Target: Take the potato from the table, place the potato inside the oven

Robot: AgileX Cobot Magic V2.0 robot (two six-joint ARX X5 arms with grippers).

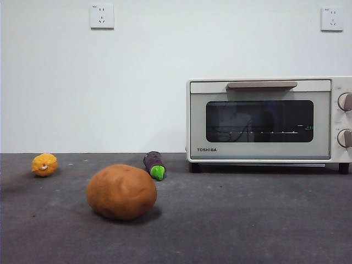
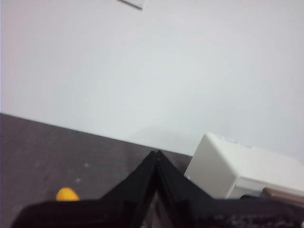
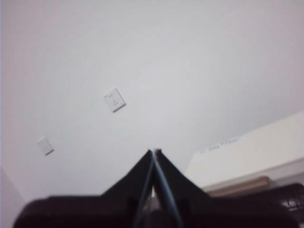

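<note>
The large orange-brown potato (image 1: pixel 121 192) lies on the dark grey table (image 1: pixel 247 220), left of centre and near the front. The cream-white TOSHIBA oven (image 1: pixel 269 121) stands at the back right with its dark glass door closed. Neither arm shows in the front view. My left gripper (image 2: pixel 157 154) is shut with nothing in it, held high above the table, with the oven's top corner (image 2: pixel 237 173) beyond it. My right gripper (image 3: pixel 154 152) is also shut and empty, pointing at the wall above the oven's top (image 3: pixel 251 152).
A small yellow-orange lumpy fruit (image 1: pixel 44 164) sits at the far left and shows again as the fruit (image 2: pixel 67 194) in the left wrist view. A dark purple eggplant (image 1: pixel 154 164) with a green tip lies behind the potato. Wall sockets (image 1: pixel 102 16) hang above.
</note>
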